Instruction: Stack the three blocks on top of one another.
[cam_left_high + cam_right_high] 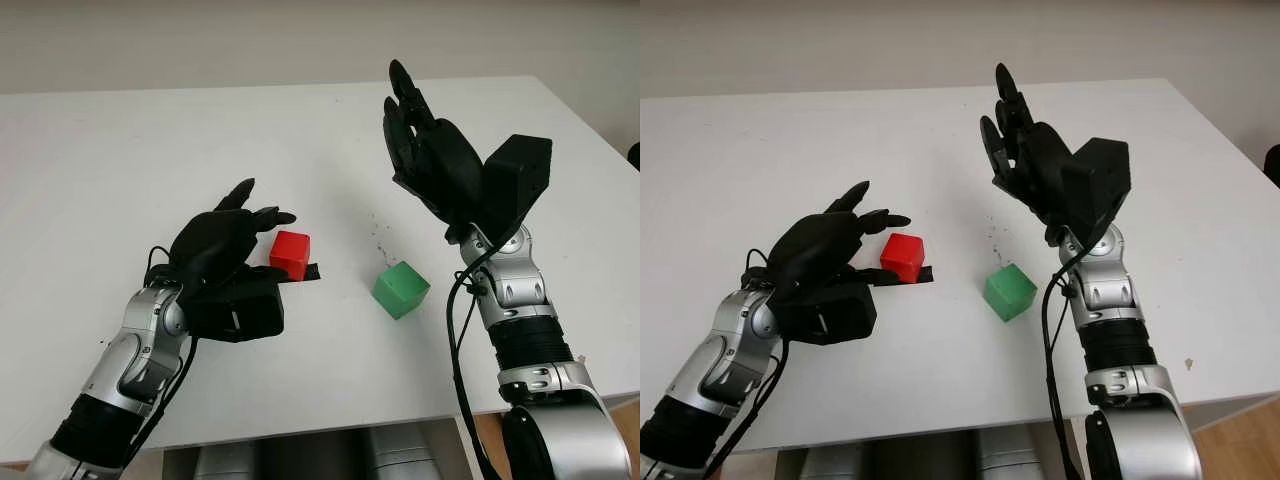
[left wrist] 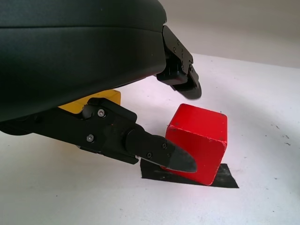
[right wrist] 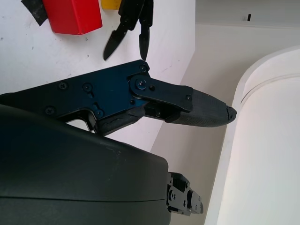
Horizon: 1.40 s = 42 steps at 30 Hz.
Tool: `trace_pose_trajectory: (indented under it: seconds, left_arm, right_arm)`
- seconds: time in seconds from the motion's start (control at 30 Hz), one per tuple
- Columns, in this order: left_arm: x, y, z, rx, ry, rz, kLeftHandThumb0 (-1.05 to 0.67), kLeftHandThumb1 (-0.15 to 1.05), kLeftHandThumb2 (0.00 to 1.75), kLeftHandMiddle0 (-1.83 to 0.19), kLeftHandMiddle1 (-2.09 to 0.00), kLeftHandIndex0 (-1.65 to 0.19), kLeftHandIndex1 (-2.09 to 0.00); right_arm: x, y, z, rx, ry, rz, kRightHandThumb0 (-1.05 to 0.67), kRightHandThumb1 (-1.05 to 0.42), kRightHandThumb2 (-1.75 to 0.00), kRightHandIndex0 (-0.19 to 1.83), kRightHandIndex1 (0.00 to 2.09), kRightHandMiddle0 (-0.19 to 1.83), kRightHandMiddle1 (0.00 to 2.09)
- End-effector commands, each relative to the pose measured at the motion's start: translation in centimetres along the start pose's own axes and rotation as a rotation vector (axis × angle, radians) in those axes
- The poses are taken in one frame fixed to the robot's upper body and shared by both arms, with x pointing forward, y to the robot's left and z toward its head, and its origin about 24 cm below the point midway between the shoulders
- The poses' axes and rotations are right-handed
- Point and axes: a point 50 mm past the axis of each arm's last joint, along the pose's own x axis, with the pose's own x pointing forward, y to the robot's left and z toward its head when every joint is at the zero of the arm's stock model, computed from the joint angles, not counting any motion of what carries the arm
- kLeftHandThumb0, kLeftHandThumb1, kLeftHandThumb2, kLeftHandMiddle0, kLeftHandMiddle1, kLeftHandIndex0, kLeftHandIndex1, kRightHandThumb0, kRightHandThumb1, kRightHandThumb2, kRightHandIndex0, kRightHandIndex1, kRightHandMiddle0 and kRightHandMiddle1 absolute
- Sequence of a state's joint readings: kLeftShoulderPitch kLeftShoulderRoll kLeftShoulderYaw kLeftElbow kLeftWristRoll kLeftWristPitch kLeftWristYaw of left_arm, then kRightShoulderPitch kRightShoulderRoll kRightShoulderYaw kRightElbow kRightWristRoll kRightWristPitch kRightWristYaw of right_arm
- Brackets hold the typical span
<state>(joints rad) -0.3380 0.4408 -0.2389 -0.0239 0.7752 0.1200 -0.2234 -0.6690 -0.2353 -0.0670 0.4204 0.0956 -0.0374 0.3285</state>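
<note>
Sitting on tape: the red block rests on a strip of black tape near the middle of the white table, one face turned toward the robot.
Red block look: plain glossy cube, sharp edges, no lettering or marks readable on any face.
Green block: the green block stands on the table to the right of the red one, apart from it, tilted corner-on to the camera; no writing on it either.
Yellow block: the yellow block shows in the left wrist view, tucked under the left palm beside the red block; whether the fingers grip it cannot be told.
Left hand: the left hand hovers just left of the red block, fingertips reaching over its top edge.
Right hand: the right hand is raised above the table beyond the green block, open and holding nothing.
</note>
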Motion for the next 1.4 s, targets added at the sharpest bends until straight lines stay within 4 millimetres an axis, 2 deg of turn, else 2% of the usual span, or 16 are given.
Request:
trace_pose_trajectory:
  seconds: [0.0,0.1,0.23,0.3,0.4,0.47,0.57,0.63,0.7,0.83,0.9,1.07,1.23,1.37]
  left_arm:
    - [0.1,0.8,0.7,0.016,-0.026,0.019,-0.60,1.04,0.06,0.18,-0.01,-0.06,-0.02]
    - [-0.1,1.1,0.9,0.011,-0.030,0.016,-0.70,1.05,0.07,0.19,0.00,0.10,-0.01]
    - [-0.6,2.3,1.5,-0.026,-0.047,0.025,-0.79,1.05,0.09,0.19,0.00,0.18,0.00]
    - [-1.2,3.3,1.7,-0.064,-0.068,0.051,-0.87,1.05,0.21,0.19,0.00,0.19,0.00]
    - [-2.3,5.2,2.0,-0.175,-0.111,0.111,-0.91,1.05,0.49,0.19,0.00,0.19,0.00]
    - [-3.1,6.5,1.9,-0.274,-0.131,0.148,-0.90,1.05,0.53,0.19,0.00,0.19,0.00]
    - [-4.2,8.5,1.3,-0.365,-0.145,0.246,-0.86,1.05,0.50,0.19,0.00,0.16,-0.04]
    - [-4.7,9.9,0.6,-0.377,-0.135,0.334,-0.79,1.05,0.40,0.12,-0.05,0.03,-0.09]
    - [-4.8,11.1,-0.5,-0.396,-0.129,0.417,-0.73,1.05,0.28,-0.06,-0.09,-0.11,-0.13]
    - [-5.0,13.1,-2.9,-0.322,-0.034,0.488,-0.69,1.05,0.16,-0.25,-0.12,-0.25,-0.18]
    - [-4.9,13.9,-4.0,-0.246,0.014,0.450,-0.69,1.05,0.13,-0.27,-0.10,-0.26,-0.19]
    - [-4.2,15.7,-6.7,-0.065,0.129,0.211,-0.71,1.01,0.06,-0.09,-0.02,-0.18,-0.12]
    - [-3.0,16.3,-8.2,0.057,0.173,0.057,-0.73,0.89,0.03,0.02,-0.03,-0.21,-0.10]
    - [-2.0,16.3,-8.1,0.170,0.153,-0.032,-0.73,0.87,0.04,0.03,-0.04,-0.26,-0.10]
  right_arm:
    - [0.0,-0.1,0.4,-0.006,-0.017,0.001,-0.71,-1.05,-0.66,-0.19,0.03,-0.19,0.01]
    - [0.0,-0.1,0.4,-0.001,-0.016,-0.002,-0.70,-1.05,-0.66,-0.19,0.03,-0.19,0.01]
    - [0.0,-0.1,0.4,-0.011,-0.019,0.001,-0.70,-1.05,-0.66,-0.19,0.03,-0.19,0.01]
    - [0.1,-0.1,0.4,-0.009,-0.019,0.002,-0.69,-1.05,-0.67,-0.19,0.03,-0.19,0.01]
    - [0.1,-0.1,0.3,-0.001,-0.016,0.004,-0.70,-1.05,-0.67,-0.19,0.02,-0.19,0.00]
    - [0.1,-0.1,0.3,0.002,-0.017,-0.001,-0.70,-1.05,-0.66,-0.19,0.03,-0.19,0.01]
    - [0.2,-0.1,0.4,-0.005,-0.019,0.002,-0.71,-1.05,-0.65,-0.19,0.03,-0.19,0.01]
    - [0.3,-0.1,0.5,-0.007,-0.020,0.004,-0.71,-1.05,-0.66,-0.19,0.03,-0.19,0.00]
    - [0.3,-0.1,0.5,-0.008,-0.020,0.003,-0.71,-1.05,-0.66,-0.19,0.03,-0.19,0.01]
    - [0.4,-0.2,0.5,-0.011,-0.017,0.009,-0.72,-1.05,-0.65,-0.19,0.03,-0.19,0.02]
    - [0.5,-0.1,0.6,-0.010,-0.018,0.006,-0.72,-1.05,-0.65,-0.19,0.03,-0.19,0.02]
    - [0.5,-0.2,0.7,-0.025,-0.026,0.004,-0.71,-1.05,-0.65,-0.18,0.04,-0.18,0.03]
    - [0.5,-0.4,0.8,-0.030,-0.024,0.007,-0.70,-1.05,-0.66,-0.18,0.04,-0.19,0.03]
    - [0.4,-0.5,0.8,-0.038,-0.019,0.006,-0.71,-1.05,-0.65,-0.18,0.05,-0.19,0.03]
